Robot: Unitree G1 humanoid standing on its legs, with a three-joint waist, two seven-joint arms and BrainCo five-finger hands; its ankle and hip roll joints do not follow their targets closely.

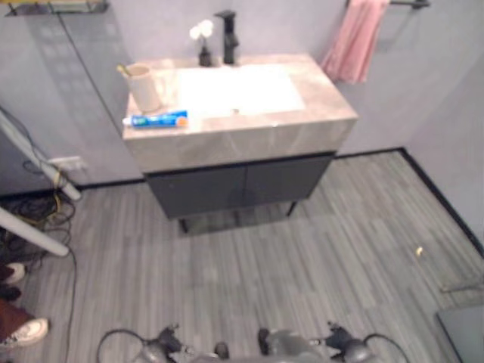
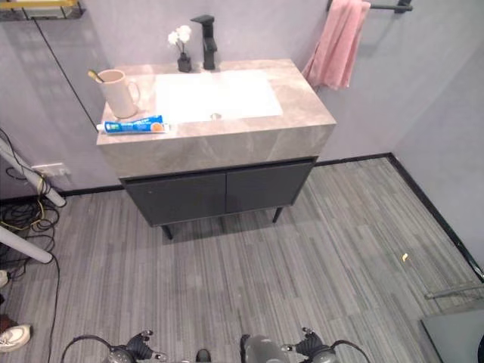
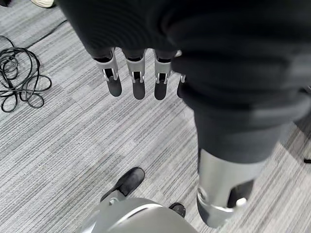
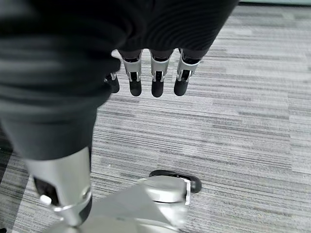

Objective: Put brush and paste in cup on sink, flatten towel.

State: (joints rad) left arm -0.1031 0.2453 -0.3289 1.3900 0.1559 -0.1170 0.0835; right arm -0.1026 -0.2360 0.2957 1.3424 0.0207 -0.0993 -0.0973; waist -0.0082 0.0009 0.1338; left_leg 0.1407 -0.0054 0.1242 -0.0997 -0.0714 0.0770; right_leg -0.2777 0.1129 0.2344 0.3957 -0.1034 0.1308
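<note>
Left robot hand (image 3: 141,73): hangs over the grey striped floor (image 3: 73,141), fingers (image 3: 138,85) straight and relaxed in a row, holding nothing.
Right robot hand (image 4: 155,73): hangs over the same floor, fingers (image 4: 158,82) straight and relaxed, holding nothing.
Vanity table (image 2: 227,144): stands well ahead of both hands against the wall; grey marble top over a dark two-door cabinet (image 2: 219,193) on thin legs.
Basin (image 2: 215,94): white, rectangular, sunk into the middle of the marble top.
Cup (image 2: 117,92): pale pink mug, upright on the left part of the top, beside the basin, handle toward the basin.
Toothbrush (image 2: 96,76): stands in the cup, its end poking out over the rim and leaning left.
Toothpaste tube (image 2: 132,125): blue tube with an orange end, lying flat near the front left edge of the top, just in front of the cup and outside it.
Tap (image 2: 206,41): black, upright behind the basin.
Flower vase (image 2: 183,49): small dark vase with white flowers, just left of the tap.
Towel (image 2: 336,45): pink, hanging bunched in folds from a dark wall rail (image 2: 389,7) to the right of the sink.
Person's shoe (image 1: 26,331): white, on the floor at the far left edge.
</note>
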